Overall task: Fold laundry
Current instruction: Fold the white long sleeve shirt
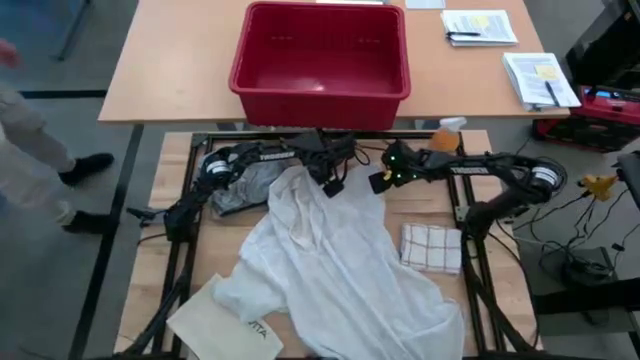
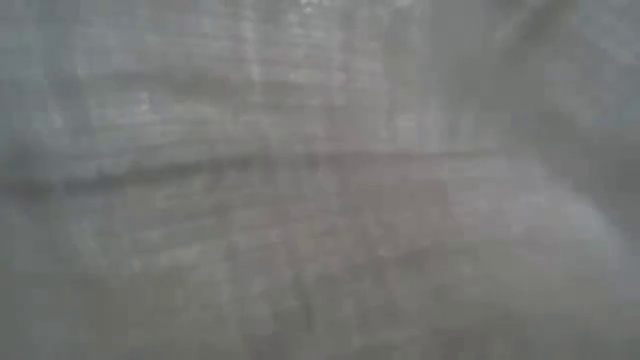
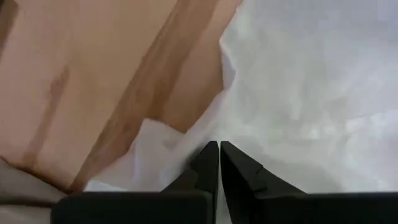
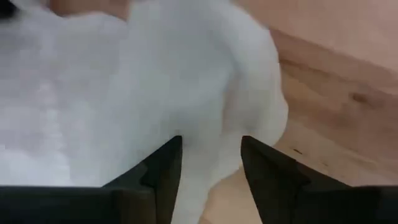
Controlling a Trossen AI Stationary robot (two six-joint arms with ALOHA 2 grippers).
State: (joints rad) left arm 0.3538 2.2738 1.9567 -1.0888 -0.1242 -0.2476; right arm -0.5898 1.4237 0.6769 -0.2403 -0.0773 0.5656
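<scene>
I see white shirt [image 1: 335, 265] spread across the table [image 1: 160, 250], left gripper [image 3: 219, 149] clenched on its top edge, right gripper [image 4: 210, 152] released, straddling a fold beside it, grey T-shirt [image 1: 243, 187] bunched beside left arm

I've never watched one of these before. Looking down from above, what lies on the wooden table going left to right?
Grey shirt → big white shirt → checked cloth. The left gripper and right gripper both sit at the white shirt's far edge.
</scene>
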